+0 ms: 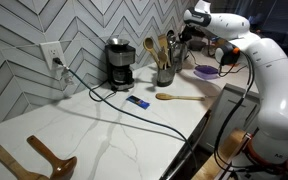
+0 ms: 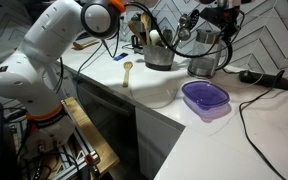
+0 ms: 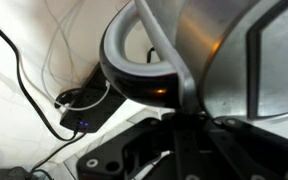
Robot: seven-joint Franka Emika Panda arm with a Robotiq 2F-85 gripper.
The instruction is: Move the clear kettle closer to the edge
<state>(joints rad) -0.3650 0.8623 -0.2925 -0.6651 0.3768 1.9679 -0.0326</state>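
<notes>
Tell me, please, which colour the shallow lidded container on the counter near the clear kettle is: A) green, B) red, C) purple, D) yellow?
C: the container, which sits on the counter beside the clear kettle, looks translucent purple in both exterior views.

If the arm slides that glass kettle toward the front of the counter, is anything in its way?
Probably yes. A purple container sits on the counter directly between the clear kettle and the edge. The kettle would likely have to pass beside it.
</notes>
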